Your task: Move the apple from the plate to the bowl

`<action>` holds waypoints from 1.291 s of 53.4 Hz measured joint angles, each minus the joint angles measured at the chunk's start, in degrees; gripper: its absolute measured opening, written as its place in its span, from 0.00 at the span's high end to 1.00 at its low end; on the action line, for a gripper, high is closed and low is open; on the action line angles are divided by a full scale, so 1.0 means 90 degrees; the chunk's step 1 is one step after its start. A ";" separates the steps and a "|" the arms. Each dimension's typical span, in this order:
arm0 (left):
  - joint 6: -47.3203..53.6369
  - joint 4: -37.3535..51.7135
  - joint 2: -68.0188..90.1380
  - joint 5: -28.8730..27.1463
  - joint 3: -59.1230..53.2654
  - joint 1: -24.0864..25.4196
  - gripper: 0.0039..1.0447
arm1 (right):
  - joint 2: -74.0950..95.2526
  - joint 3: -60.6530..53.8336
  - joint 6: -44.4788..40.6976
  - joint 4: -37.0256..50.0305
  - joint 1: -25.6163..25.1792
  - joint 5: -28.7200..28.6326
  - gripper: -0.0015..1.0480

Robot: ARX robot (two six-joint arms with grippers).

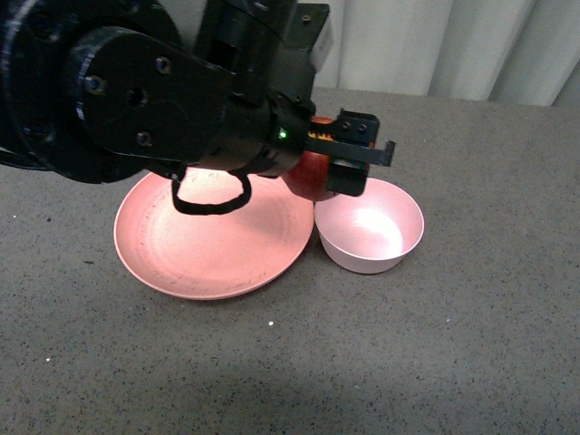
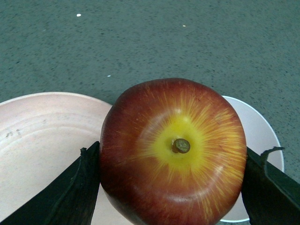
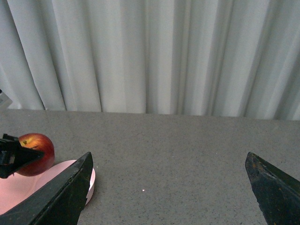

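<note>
The dark-red apple (image 1: 306,176) with a yellow patch round its stem is held in my left gripper (image 1: 349,161), which is shut on it. It hangs above the table, over the spot where the salmon-pink plate (image 1: 204,249) meets the small pale bowl (image 1: 372,234). In the left wrist view the apple (image 2: 173,150) fills the space between both fingers, with the plate (image 2: 42,140) on one side and the bowl (image 2: 265,136) on the other. My right gripper (image 3: 171,187) is open and empty, far off, and sees the apple (image 3: 36,147) from the side.
The plate and bowl touch or nearly touch on a grey speckled tabletop (image 1: 471,344). A white curtain (image 3: 154,56) hangs behind the table's far edge. My left arm's black body (image 1: 136,91) covers the plate's back left.
</note>
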 joint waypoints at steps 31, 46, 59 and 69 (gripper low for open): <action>0.0267 -0.0294 0.0957 -0.0078 0.0794 -0.0641 0.29 | 0.0000 0.0000 0.0000 0.0000 0.0000 -0.0002 0.09; 0.0342 -0.0406 0.1251 -0.0097 0.1110 -0.0750 0.29 | 0.0002 0.0000 0.0000 0.0000 0.0000 -0.0002 0.09; 0.0386 -0.0447 0.1333 -0.0148 0.1173 -0.0765 0.29 | 0.0000 0.0000 0.0000 0.0000 0.0000 -0.0002 0.09; 0.0386 -0.0452 0.1333 -0.0097 0.1156 -0.0765 0.16 | 0.0002 0.0000 0.0000 0.0000 0.0000 -0.0002 0.09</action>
